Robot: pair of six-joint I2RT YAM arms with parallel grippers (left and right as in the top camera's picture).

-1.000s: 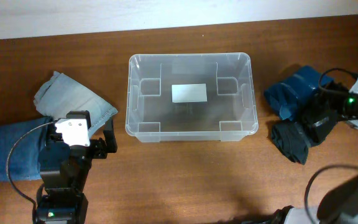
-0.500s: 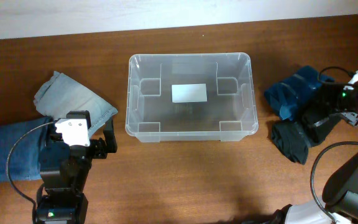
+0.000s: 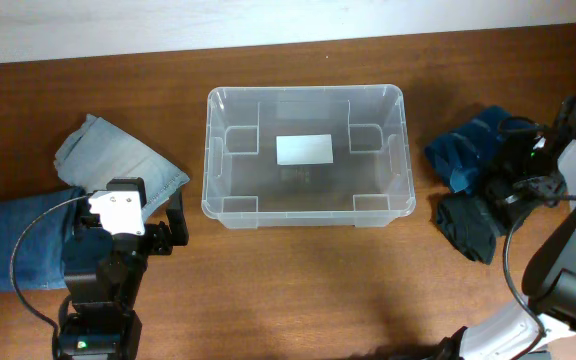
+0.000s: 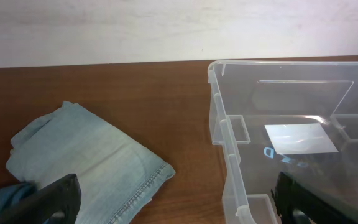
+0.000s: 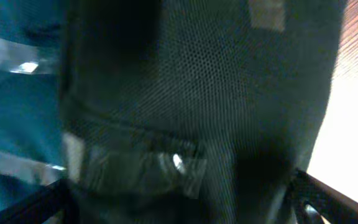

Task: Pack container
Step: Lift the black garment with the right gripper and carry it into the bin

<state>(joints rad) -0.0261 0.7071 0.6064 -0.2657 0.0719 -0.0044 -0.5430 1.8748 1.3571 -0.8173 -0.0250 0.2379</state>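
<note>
The clear plastic container (image 3: pixel 208 150) stands empty at the table's centre, with a white label (image 3: pixel 304 149) on its base. It also shows in the left wrist view (image 4: pixel 229 134). My left gripper (image 3: pixel 173 228) is open and empty, just left of the container's near corner and beside folded blue jeans (image 3: pixel 118 165); in the left wrist view (image 4: pixel 176 208) its fingers straddle the jeans' edge (image 4: pixel 86 155) and the container wall. My right gripper (image 3: pixel 503 190) is open and pressed down on a black mesh garment (image 5: pixel 216 93), with a teal garment (image 5: pixel 11 93) beside it.
The clothes pile right of the container holds a blue-teal garment (image 3: pixel 468 150) and a black one (image 3: pixel 468 228). More denim (image 3: pixel 8 245) lies along the left edge. A pale wall runs behind the table.
My right arm has swung and come down onto the dark clothes pile. The left arm, the jeans and the container have not moved.
</note>
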